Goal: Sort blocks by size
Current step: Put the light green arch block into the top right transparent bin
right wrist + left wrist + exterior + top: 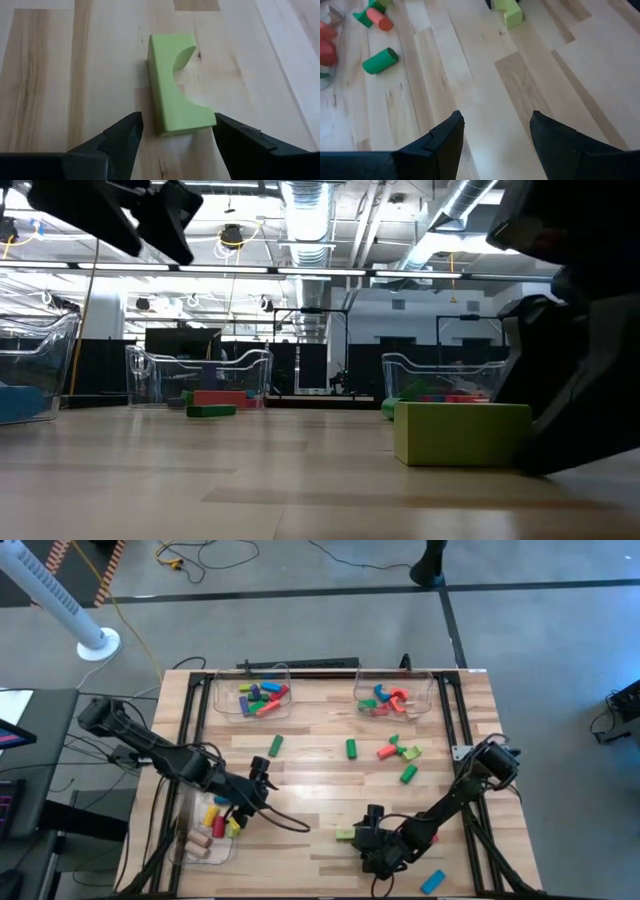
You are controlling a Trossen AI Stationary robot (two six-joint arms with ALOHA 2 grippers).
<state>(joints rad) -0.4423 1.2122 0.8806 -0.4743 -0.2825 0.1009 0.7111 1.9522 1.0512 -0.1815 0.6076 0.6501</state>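
Looking down from above, you see blocks already in three bins (284, 703), while several still lie loose mid-table, so sorting is partway. Your left gripper (262, 783) hangs open and empty beside the near-left bin. In the right wrist view, your right gripper (175, 131) gapes around the light-green arch block (172, 85), its long axis running away between the fingers.

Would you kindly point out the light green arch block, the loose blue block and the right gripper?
light green arch block (172, 95), right wrist view, top face.
blue block (433, 881), high view, middle.
right gripper (175, 131), right wrist view, between fingertips.
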